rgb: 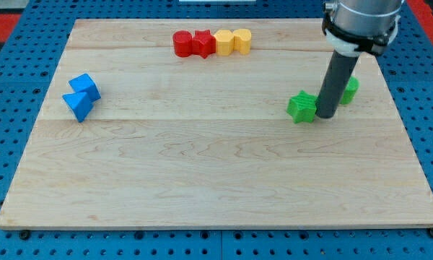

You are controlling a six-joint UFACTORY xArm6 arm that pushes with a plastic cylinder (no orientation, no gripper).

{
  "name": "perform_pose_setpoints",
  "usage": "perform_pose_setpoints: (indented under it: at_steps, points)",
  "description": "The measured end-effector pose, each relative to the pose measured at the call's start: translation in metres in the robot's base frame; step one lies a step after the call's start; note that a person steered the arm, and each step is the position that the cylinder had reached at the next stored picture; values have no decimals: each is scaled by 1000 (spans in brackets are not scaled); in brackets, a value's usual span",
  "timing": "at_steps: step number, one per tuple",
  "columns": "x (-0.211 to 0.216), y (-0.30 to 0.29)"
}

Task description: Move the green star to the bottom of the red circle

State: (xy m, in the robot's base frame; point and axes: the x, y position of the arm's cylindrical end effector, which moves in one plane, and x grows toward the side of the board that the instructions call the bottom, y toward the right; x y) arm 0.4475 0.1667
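The green star (302,107) lies on the wooden board at the view's right. My tip (325,115) rests on the board right against the star's right side. The red circle (181,43) sits near the view's top centre, at the left end of a row of blocks, far up and left of the star. A second green block (350,89) lies just behind the rod, partly hidden by it.
Beside the red circle stand a red star (202,43), a yellow block (224,42) and another yellow block (242,40). Two blue blocks (80,96) lie at the view's left. The board's right edge (404,130) is near the rod.
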Motion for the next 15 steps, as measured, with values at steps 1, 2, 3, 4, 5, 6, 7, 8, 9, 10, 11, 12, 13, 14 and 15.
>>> perform_pose_setpoints:
  at_steps: [1, 2, 3, 4, 5, 6, 7, 8, 9, 10, 11, 12, 13, 14, 15]
  points:
    - [12, -19]
    - [-16, -35]
    - [-21, -12]
    - [-30, 7]
    - [-33, -25]
    - [-33, -73]
    - [-34, -90]
    - [-37, -77]
    - [-47, -58]
    - [-63, -58]
    - [-83, -63]
    - [-98, -90]
    - [-105, -134]
    - [-105, -180]
    - [-110, -224]
